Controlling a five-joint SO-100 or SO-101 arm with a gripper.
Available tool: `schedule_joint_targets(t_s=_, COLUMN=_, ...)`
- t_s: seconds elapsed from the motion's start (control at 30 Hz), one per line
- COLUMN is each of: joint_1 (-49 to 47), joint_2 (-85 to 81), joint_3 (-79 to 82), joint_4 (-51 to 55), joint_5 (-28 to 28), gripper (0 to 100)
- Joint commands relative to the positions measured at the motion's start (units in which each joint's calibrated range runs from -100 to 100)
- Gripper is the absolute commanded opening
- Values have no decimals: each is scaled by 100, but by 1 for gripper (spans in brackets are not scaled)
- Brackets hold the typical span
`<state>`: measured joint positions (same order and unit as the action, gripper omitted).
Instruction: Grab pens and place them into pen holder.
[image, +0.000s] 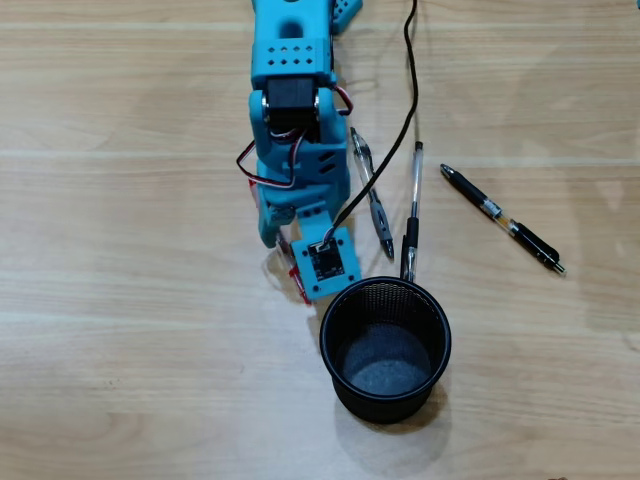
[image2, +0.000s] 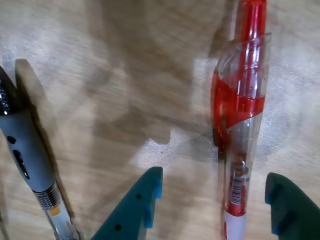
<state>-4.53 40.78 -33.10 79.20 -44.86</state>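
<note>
Here, gripper (image2: 215, 192) spread astride red-and-clear pen (image2: 240, 120), lying flat, off-centre toward right finger (image2: 290, 210). Likely fault: barrel rolling or pivoting on closure. Overhead only: mesh pen holder (image: 386, 400), empty, near right of arm; red pen mostly hidden there.

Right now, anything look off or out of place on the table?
Nothing damaged or spilled. The pen holder stands upright and empty. Three pens lie loose on the table beside it. The open gripper straddles the red pen. A black cable drapes across the pens, possibly a snag risk.
</note>
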Motion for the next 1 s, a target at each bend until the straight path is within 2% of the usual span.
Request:
schedule_joint_targets(t_s=0.0, joint_1=146, joint_2=-14, joint_3=-247, joint_4=-70, joint_5=5, gripper=24)
schedule_joint_targets(t_s=0.33, joint_1=594, joint_2=36, joint_3=-147, joint_4=3, joint_5=20, gripper=24)
schedule_joint_targets(t_s=0.77, joint_1=622, joint_2=36, joint_3=703, joint_4=3, joint_5=-137, gripper=23)
schedule_joint_targets(t_s=0.87, joint_1=613, joint_2=36, joint_3=703, joint_4=3, joint_5=-152, gripper=16)
schedule_joint_targets(t_s=0.97, joint_1=622, joint_2=36, joint_3=703, joint_4=-6, joint_5=-152, gripper=4)
